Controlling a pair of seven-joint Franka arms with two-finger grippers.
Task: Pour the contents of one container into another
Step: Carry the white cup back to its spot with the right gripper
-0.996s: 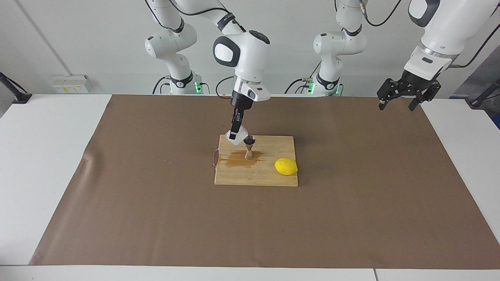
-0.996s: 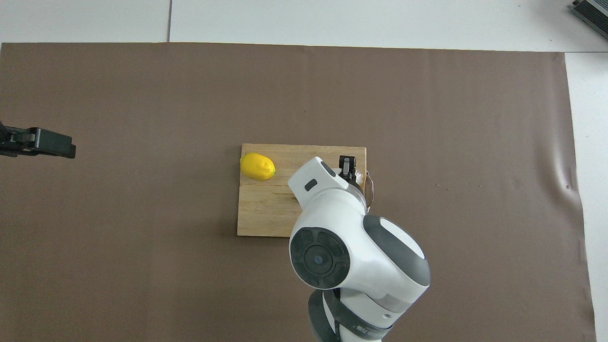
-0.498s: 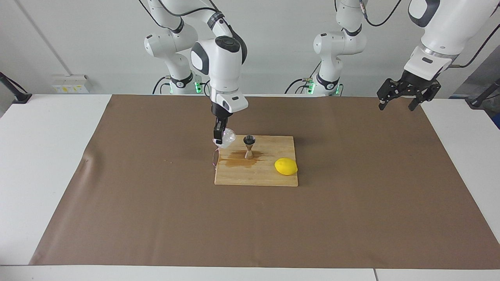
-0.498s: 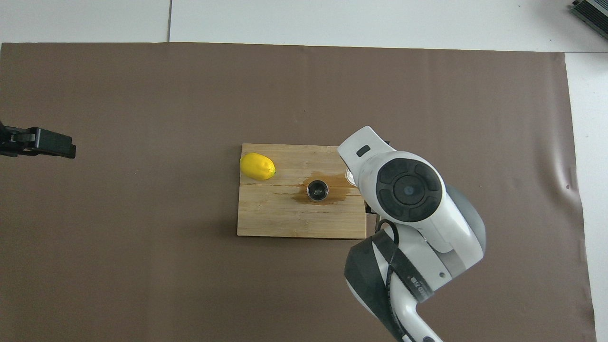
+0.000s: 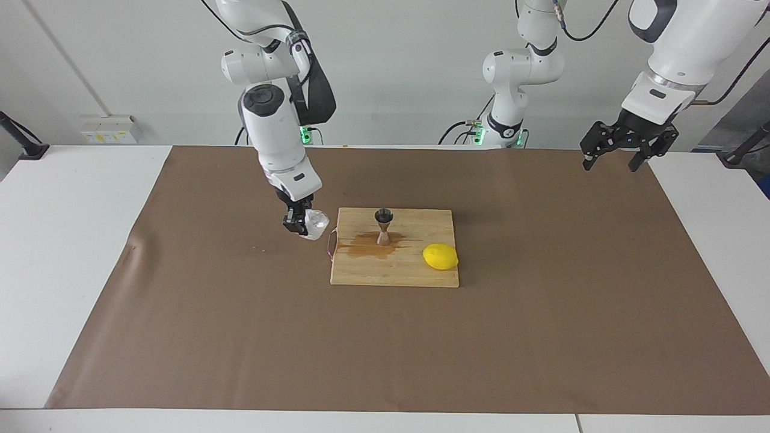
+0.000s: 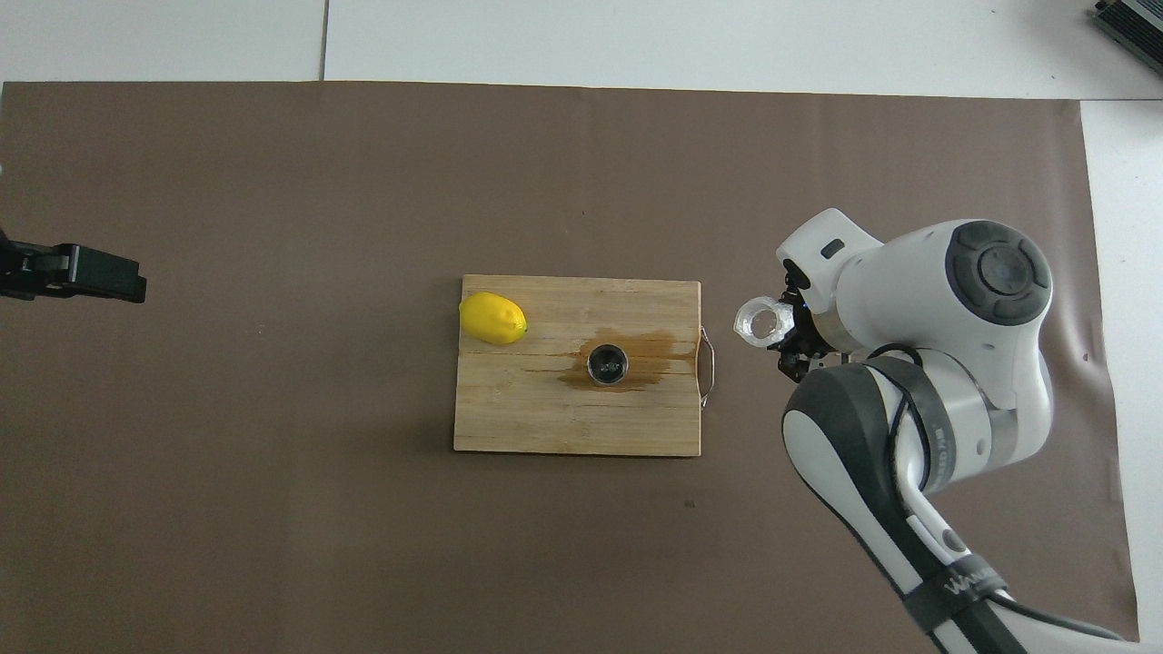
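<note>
The whitish translucent cup is upright, mouth up, beside the wooden board's handle toward the right arm's end. My right gripper is shut on its wall. The cup is held in the air, clear of the brown mat. The steel jigger stands upright on the board in a brown puddle. My left gripper waits open and empty, raised over the mat's edge at the left arm's end.
A wooden cutting board with a metal handle lies mid-table on the brown mat. A yellow lemon sits on the board's corner toward the left arm's end.
My right gripper has carried the cup away from the jigger, off the board toward the right arm's end, turning it upright and lowering it. The left arm has not moved.
</note>
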